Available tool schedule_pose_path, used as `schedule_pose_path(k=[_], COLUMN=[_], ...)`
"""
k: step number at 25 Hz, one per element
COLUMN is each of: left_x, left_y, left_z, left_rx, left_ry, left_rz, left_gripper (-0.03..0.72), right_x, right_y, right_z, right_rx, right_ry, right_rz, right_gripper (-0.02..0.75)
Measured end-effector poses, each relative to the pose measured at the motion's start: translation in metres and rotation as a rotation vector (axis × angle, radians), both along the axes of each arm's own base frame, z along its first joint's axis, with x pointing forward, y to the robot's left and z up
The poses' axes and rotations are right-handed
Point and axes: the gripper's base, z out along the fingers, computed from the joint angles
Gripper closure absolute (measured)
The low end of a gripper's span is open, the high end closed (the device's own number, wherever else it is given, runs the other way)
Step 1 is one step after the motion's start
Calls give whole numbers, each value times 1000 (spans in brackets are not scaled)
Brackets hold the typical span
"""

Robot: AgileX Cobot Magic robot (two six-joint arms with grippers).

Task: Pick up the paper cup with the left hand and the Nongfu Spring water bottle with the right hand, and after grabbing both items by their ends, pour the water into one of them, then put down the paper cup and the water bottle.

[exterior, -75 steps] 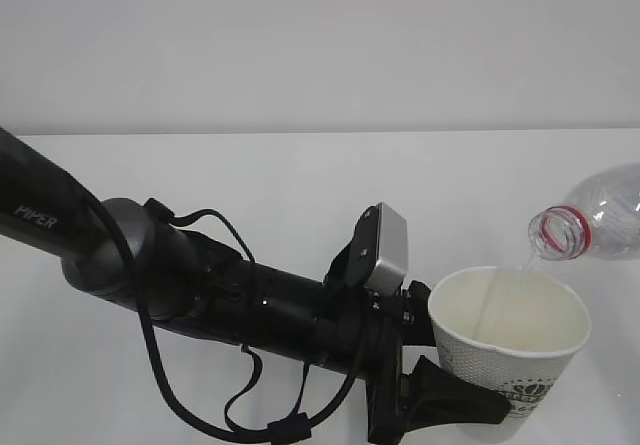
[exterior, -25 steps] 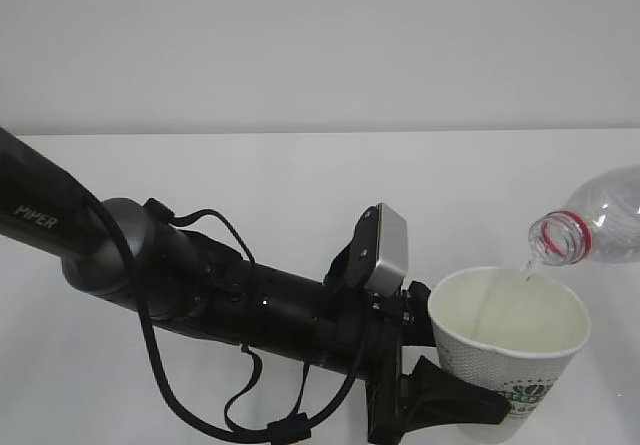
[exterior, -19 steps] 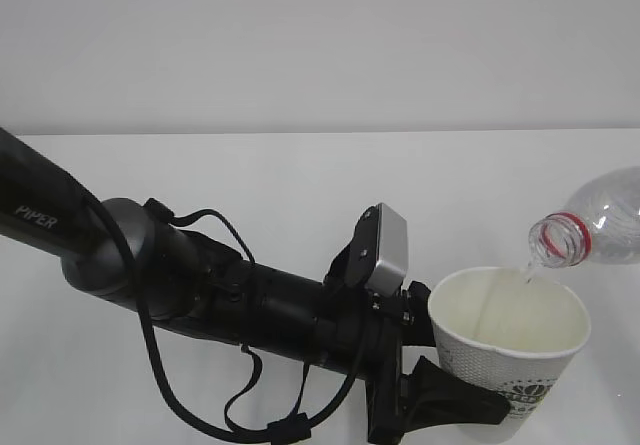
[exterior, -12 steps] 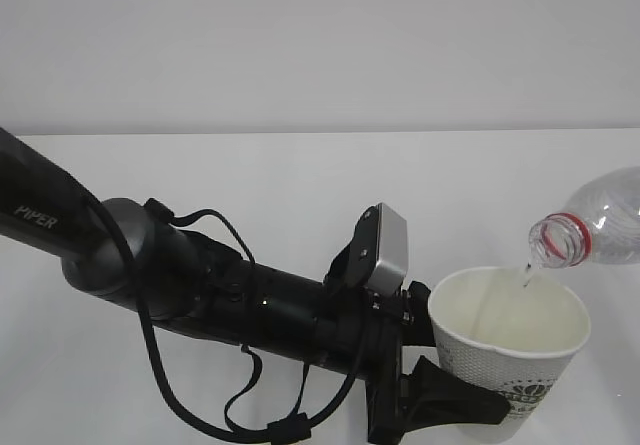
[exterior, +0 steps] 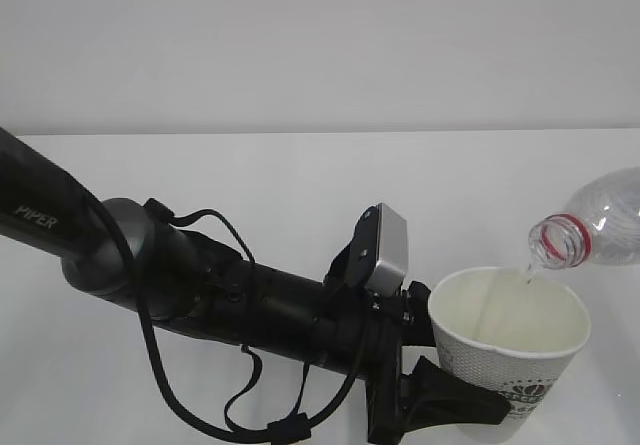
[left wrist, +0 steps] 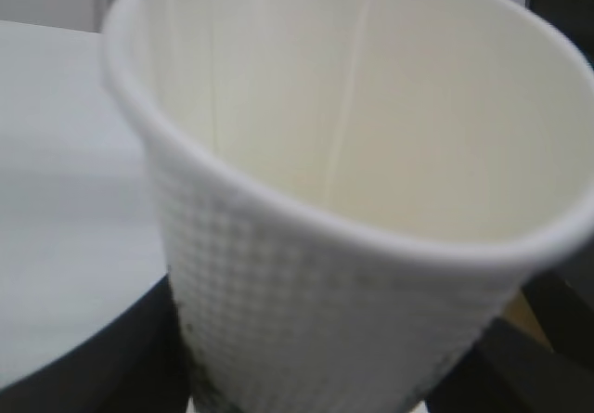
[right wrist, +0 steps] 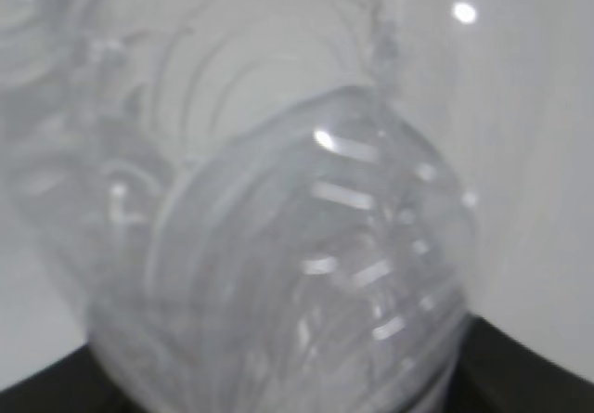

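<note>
The white paper cup (exterior: pixel 510 340) is held upright at the lower right, and my left gripper (exterior: pixel 462 393) is shut on its lower part. Close up, the paper cup (left wrist: pixel 353 246) fills the left wrist view, with black fingers (left wrist: pixel 83 367) on both sides of its base. The clear Nongfu Spring water bottle (exterior: pixel 605 227) comes in tilted from the right edge, its red-ringed mouth just above the cup's far rim. A thin thread of water (exterior: pixel 527 273) falls into the cup. My right gripper (right wrist: pixel 292 390) is shut on the ribbed bottle (right wrist: pixel 278 246); it is outside the exterior view.
The left arm (exterior: pixel 200 295), black and marked PIPER, stretches across the white table (exterior: pixel 300 185) from the left edge, with loose cables and a silver box (exterior: pixel 385 250) near the wrist. A pale wall stands behind the table.
The bottle's mouth has barely shifted over the last second. The stream is thinner than three seconds ago. Cup and left arm have not moved.
</note>
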Motion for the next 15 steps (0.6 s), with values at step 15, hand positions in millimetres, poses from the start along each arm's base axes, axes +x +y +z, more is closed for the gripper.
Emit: schedule_pose_path(k=[15], left_x=[0], left_y=[0], left_z=[0], left_rx=[2], left_ry=[0], left_rz=[1], left_gripper=[202], right_x=[0], right_y=[0], right_z=[0], right_rx=[-3], right_ry=[0], right_rz=[2], right_gripper=[316])
